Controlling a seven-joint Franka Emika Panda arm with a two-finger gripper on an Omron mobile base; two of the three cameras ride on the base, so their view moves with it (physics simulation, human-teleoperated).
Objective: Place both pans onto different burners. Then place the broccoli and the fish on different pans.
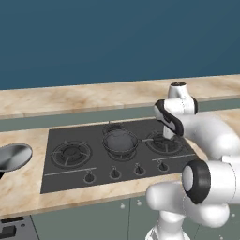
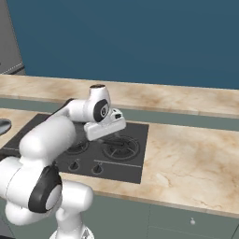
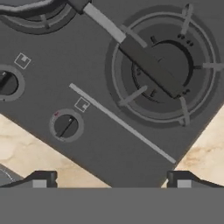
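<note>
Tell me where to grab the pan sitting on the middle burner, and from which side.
Take the pan by its straight black handle, coming from above. The handle reaches out over the right burner, clear of the bowl, and is narrow enough for the open pincer to straddle it crosswise.

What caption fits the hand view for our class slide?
Open gripper above the cooktop, a pan's black handle lying across the right burner.

a long counter (image 1: 70, 98) of light brown stone holds a dark grey cooktop (image 1: 75, 174) set flat into it. one pan (image 1: 120, 140) sits on the middle burner (image 1: 121, 149) of the cooktop. another pan (image 1: 13, 156) rests on the counter, just left of the cooktop.
</note>
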